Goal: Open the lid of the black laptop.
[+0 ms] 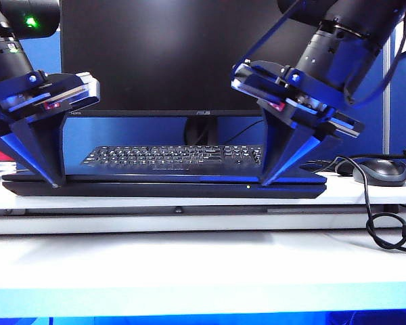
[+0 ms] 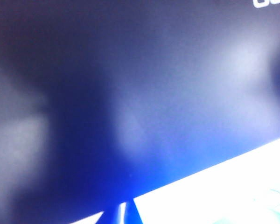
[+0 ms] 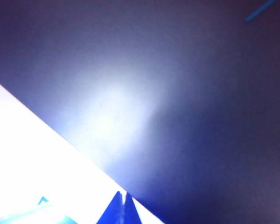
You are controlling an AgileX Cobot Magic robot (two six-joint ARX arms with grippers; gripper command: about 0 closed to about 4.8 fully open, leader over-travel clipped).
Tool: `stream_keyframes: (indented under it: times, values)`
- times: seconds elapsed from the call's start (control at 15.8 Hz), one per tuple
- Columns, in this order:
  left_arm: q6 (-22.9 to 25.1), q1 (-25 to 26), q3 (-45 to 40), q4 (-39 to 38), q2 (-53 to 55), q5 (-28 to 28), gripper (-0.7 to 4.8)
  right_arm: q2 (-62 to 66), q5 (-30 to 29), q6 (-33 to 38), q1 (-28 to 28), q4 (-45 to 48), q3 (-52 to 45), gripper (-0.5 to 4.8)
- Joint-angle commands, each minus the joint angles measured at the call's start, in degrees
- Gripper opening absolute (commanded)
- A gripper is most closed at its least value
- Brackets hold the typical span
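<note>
The black laptop (image 1: 162, 187) lies on the white table with its lid (image 1: 162, 179) flat and closed. My left gripper (image 1: 54, 183) touches down at the laptop's front left edge, its fingers drawn together to one point. My right gripper (image 1: 264, 181) does the same near the front right, beside a small pale light. In the left wrist view the bluish-black lid (image 2: 130, 84) fills most of the frame, and the left gripper (image 2: 122, 211) shows as two tips side by side at the lid's edge. The right wrist view shows the lid (image 3: 200, 116) and the right gripper (image 3: 123, 199) likewise.
Behind the laptop sit a separate black keyboard (image 1: 176, 156) and a large ASUS monitor (image 1: 203, 54). A mouse (image 1: 380, 170) and looped cables (image 1: 387, 227) lie at the right. The white table (image 1: 189, 257) extends in front of the laptop.
</note>
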Motion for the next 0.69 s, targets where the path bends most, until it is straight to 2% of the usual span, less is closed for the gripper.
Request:
stream_keyframes:
  times: [0.06,0.25,0.57,0.69]
  values:
    - [0.0,0.09,0.39,4.13,-0.22,-1.73,0.26,-0.22,0.83,0.33,0.0,3.1,0.33,-0.01]
    - [-0.04,0.09,0.39,5.33,-0.22,-1.79,0.26,-0.22,0.87,0.37,0.0,3.67,0.33,-0.01]
    - [-0.17,0.09,0.39,7.45,-0.22,-5.6,0.26,-0.22,0.85,1.42,0.02,3.89,0.33,-0.01]
    - [-0.28,0.09,0.39,7.85,-0.22,-4.9,0.26,-0.22,0.83,1.6,0.02,3.8,0.33,-0.01]
